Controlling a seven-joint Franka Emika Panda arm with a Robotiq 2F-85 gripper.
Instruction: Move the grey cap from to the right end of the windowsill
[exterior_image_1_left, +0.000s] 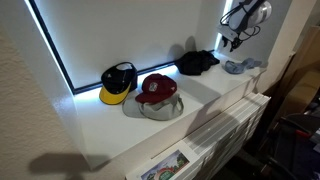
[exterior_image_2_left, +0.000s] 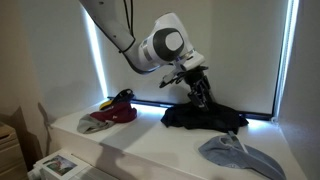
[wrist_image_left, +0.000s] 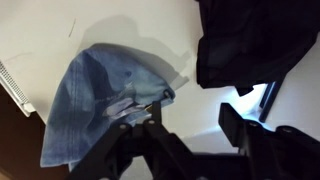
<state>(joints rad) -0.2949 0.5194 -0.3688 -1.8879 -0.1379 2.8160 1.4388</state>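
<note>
Looming closest in the wrist view: the end effector (wrist_image_left: 190, 122), hanging with fingers (wrist_image_left: 135, 132) spread apart, clamping nothing. Lying below it and off to one side on the white worktop (wrist_image_left: 40, 30): the blue cap (wrist_image_left: 100, 100), crumpled. Sitting near on the opposite side of the end effector: a black garment heap (wrist_image_left: 250, 40). Resting well away from the end effector in an exterior view: a red cap (exterior_image_1_left: 157, 90) bearing a pale front emblem too small for reading, and just beside that a yellow-and-black cap (exterior_image_1_left: 118, 82). Lying farthest from the end effector, lower down: a printed sheet (exterior_image_1_left: 165, 168), lettering blurring beyond reading.
</note>
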